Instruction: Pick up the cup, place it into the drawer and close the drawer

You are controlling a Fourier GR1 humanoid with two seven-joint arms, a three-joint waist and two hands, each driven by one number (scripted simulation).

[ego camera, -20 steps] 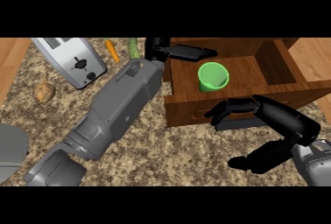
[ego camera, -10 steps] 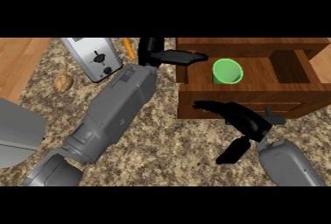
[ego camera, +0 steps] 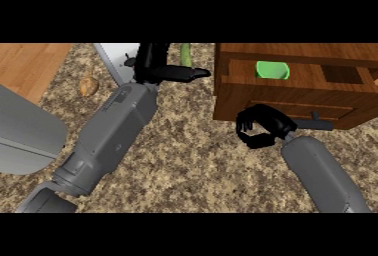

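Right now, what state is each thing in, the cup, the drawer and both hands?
Cup: upright, inside the drawer.
Drawer: partly open, cup showing through the gap.
Right hand: fingers curled, holding nothing, against the drawer's front.
Left hand: open, fingers straight, beside the drawer and apart from it.

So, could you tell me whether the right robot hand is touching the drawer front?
Touching: in the head view the right robot hand lies curled against the drawer front, no gap showing.

My right hand [ego camera: 260, 129] sits curled against the front of the wooden drawer [ego camera: 295, 95], apparently holding nothing. My left hand [ego camera: 164, 70] is left of the drawer, fingers straight, pointing toward it, forearm stretched out.
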